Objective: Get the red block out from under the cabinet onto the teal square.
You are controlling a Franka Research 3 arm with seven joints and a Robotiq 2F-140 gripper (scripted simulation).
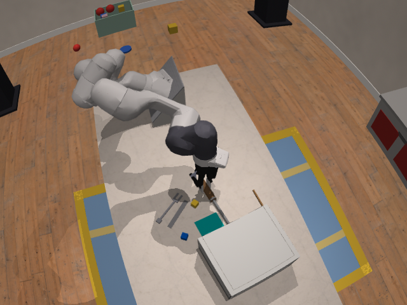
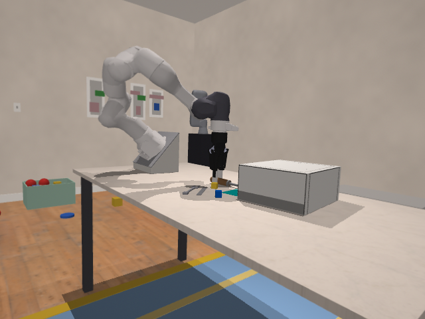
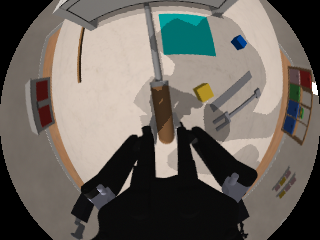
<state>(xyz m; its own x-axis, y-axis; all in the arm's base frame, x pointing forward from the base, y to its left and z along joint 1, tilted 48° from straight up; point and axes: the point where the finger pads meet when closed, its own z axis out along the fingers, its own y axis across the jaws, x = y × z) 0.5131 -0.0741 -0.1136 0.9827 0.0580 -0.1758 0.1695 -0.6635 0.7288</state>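
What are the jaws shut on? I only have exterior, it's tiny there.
Observer: Wrist shows them clamped on the brown handle of a long tool.
Operator: Where does its shaft go?
Observer: Top view: the grey shaft runs along the teal square and ends out of sight at the cabinet front edge.
Operator: Anything on the square?
Observer: No. Top shows the yellow block and blue block both off it. The red block shows in no view.
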